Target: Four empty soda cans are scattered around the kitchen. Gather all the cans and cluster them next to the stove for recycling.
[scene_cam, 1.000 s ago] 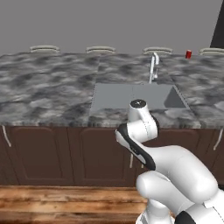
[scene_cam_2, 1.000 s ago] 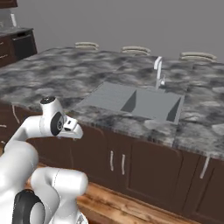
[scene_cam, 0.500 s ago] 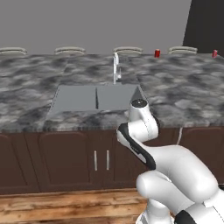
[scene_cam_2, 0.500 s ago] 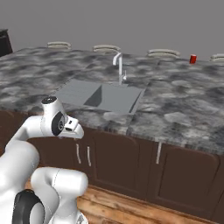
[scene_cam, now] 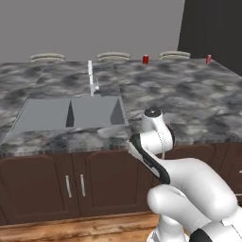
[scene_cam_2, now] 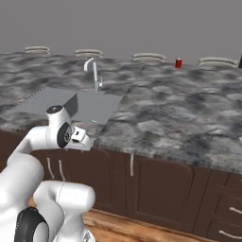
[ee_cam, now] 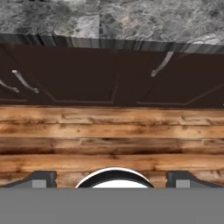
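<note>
While the end effector hangs at about bench height with its jaws wide and holding nothing, two cans wait far beyond it, at the bench's back edge.

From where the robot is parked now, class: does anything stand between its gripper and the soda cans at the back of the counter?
Yes: the gripper hangs open, high over the floor facing the cabinet doors. The full depth of the counter separates it from both cans.
</note>
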Controlling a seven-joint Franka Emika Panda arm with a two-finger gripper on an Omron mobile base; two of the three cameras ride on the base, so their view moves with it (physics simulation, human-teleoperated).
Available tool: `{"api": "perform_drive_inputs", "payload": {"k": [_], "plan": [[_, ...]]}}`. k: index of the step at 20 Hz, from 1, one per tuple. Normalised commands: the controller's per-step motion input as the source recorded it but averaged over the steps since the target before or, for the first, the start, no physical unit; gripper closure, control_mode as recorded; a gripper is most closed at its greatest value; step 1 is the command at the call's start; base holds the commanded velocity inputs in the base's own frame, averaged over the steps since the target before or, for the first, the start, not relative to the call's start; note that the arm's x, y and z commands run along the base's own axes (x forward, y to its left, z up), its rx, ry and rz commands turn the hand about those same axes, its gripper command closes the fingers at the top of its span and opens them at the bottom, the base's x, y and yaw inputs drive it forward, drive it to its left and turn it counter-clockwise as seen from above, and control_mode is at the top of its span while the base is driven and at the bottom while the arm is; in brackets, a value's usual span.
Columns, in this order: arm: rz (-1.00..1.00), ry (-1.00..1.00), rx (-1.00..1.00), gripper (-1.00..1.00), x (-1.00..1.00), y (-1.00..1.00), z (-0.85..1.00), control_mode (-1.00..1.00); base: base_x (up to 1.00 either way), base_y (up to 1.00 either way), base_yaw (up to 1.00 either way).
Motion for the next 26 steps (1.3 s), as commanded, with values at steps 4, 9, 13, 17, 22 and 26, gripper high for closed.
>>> {"api": "perform_drive_inputs", "payload": {"k": [4,9,13,17,22,26], "plan": [[0.00,0.00,0.00,-1.00,0.00,0.00,0.00,1.00,0.13,-0.91,-0.16],[0.00,0.00,0.00,-1.00,0.00,0.00,0.00,1.00,0.18,-0.89,-0.01],[0.00,0.00,0.00,-1.00,0.00,0.00,0.00,1.00,0.12,-0.94,0.00],[0.00,0.00,0.00,-1.00,0.00,0.00,0.00,1.00,0.00,0.15,-0.03],[0.00,0.00,0.00,-1.00,0.00,0.00,0.00,1.00,0.10,0.94,-0.12],[0.00,0.00,0.00,-1.00,0.00,0.00,0.00,1.00,0.06,1.00,-0.06]]}}
